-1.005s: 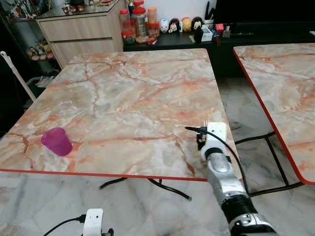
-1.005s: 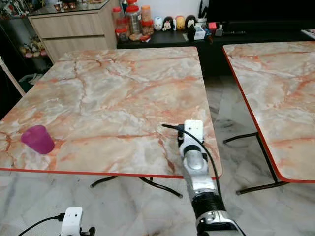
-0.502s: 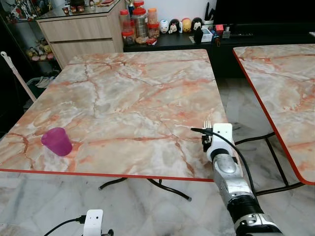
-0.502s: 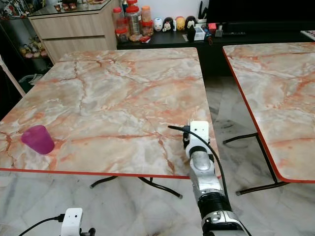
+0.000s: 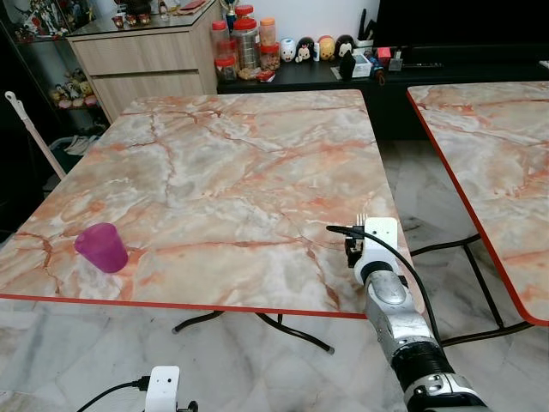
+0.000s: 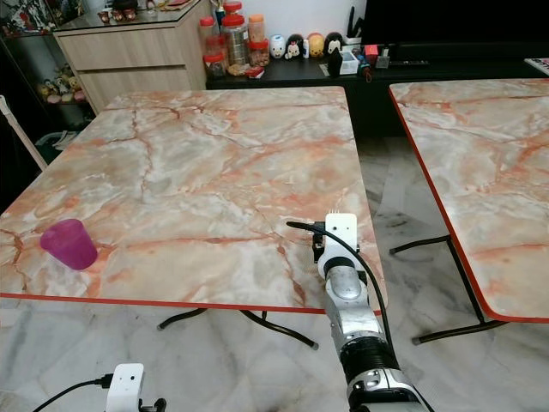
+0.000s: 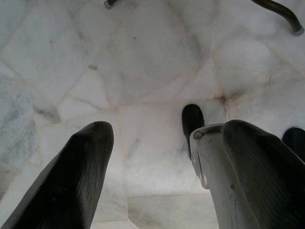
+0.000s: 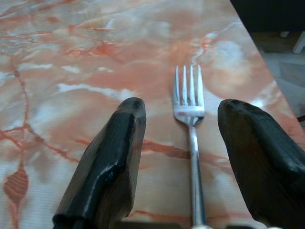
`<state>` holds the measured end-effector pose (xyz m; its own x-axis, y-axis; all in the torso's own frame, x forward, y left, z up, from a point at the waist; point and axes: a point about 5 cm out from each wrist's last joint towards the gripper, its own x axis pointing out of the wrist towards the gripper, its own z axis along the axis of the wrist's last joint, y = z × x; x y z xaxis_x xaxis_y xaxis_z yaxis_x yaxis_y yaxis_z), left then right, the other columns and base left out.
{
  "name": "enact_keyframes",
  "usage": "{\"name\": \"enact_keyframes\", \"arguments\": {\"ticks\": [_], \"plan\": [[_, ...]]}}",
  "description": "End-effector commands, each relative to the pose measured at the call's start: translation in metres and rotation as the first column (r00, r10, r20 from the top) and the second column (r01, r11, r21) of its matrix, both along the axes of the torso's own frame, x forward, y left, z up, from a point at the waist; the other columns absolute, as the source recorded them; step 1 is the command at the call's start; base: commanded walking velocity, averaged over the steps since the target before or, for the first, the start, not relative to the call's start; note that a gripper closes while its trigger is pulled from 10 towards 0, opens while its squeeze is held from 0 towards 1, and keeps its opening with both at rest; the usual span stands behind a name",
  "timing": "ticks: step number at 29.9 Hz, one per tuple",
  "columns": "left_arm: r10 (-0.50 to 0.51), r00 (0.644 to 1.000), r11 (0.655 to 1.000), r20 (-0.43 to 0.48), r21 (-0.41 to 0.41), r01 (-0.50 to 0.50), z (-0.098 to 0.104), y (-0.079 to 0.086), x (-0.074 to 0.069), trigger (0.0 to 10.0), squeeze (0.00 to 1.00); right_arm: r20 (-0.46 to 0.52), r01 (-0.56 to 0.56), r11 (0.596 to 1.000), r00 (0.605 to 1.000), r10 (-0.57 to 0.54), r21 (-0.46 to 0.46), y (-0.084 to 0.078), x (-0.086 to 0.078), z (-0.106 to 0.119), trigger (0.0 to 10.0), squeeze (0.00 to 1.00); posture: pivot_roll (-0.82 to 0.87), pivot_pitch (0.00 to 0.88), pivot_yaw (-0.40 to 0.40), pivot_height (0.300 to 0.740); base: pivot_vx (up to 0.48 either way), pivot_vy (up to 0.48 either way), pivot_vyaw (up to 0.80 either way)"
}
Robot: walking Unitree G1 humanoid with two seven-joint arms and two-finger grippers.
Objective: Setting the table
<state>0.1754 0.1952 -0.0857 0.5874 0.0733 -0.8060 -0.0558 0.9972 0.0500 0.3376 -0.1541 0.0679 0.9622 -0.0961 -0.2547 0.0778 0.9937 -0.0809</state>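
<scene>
Reaching over the near right corner of the marble desk (image 5: pixel 232 172), the right arm holds its right gripper (image 8: pixel 183 143) low above the top, with the tips of a fork (image 5: pixel 361 220) poking out just past the wrist. On the near left part of the same desk stands a purple cup (image 5: pixel 101 247), well apart from the arm. A second marble desk (image 5: pixel 489 146) stands to the right across a gap of pale floor (image 5: pixel 77 360), and jars (image 5: pixel 244 39) and small figurines sit on a dark shelf beyond. From the right eye the layout is the same, the cup near the left front edge and the arm at the right front corner. Along the left wrist, the left gripper (image 7: pixel 152 162) hangs over the marble floor with its fingers spread apart. Along the right wrist, the fork lies flat on the desk between the two black fingers (image 8: pixel 114 157), which stand apart on either side of it without touching it, tines pointing away from the wrist.
</scene>
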Motion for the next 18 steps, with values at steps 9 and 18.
{"name": "enact_keyframes", "arguments": {"ticks": [9,18], "plan": [[0.016,1.0,1.0,-0.017,0.006,-0.015,-0.002,0.003,-0.004,10.0,0.0,-0.051,0.037,0.999,0.998,-0.036,0.019,-0.008,-0.004,-0.01,10.0,0.0,0.01,0.017,0.09,0.74,0.0,0.0,0.0],[0.028,0.999,1.0,-0.02,0.002,-0.028,-0.002,0.002,-0.005,10.0,0.0,-0.074,0.022,0.999,0.997,-0.019,0.035,0.0,-0.002,-0.013,10.0,0.0,0.02,0.026,0.088,0.74,0.0,0.0,0.0]]}}
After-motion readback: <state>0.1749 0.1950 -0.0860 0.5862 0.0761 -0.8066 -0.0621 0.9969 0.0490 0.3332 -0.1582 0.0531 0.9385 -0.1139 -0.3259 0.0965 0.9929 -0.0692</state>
